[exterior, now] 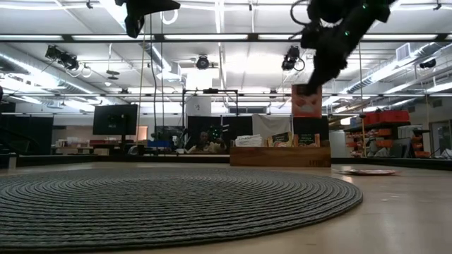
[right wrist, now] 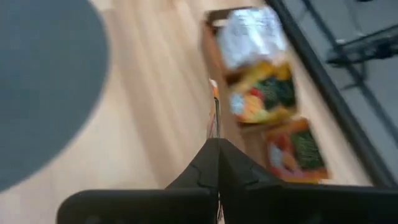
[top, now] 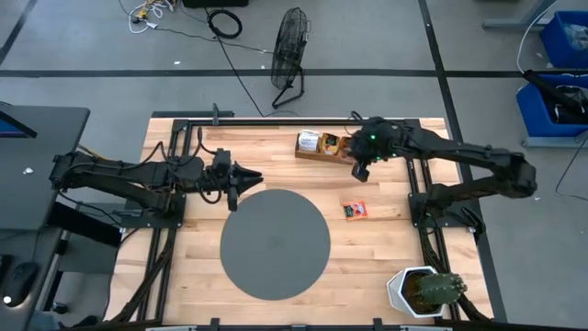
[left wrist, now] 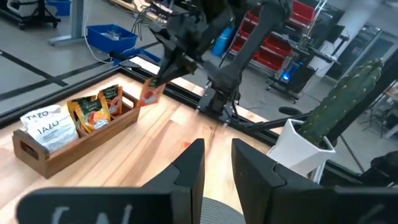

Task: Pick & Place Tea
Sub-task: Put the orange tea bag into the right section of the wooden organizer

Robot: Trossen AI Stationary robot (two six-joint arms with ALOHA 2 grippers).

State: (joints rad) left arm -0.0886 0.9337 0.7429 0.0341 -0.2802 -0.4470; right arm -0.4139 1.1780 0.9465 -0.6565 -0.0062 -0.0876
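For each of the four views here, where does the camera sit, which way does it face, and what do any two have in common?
High: overhead, straight down; both arms, grey mat, wooden box.
Low: table height, level across the mat into the room; right gripper dangling a packet.
Left wrist: looks over the left gripper at the box and cactus.
Right wrist: down past shut fingers at the box.
All four show the box.

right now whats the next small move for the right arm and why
Probably carry the packet over the wooden box and lower it. The right tool is shut on that orange tea packet, hanging in the air beside the wooden box, well above the table. One packet already lies on the wood, off the disc. The left tool waits open at the disc's edge.
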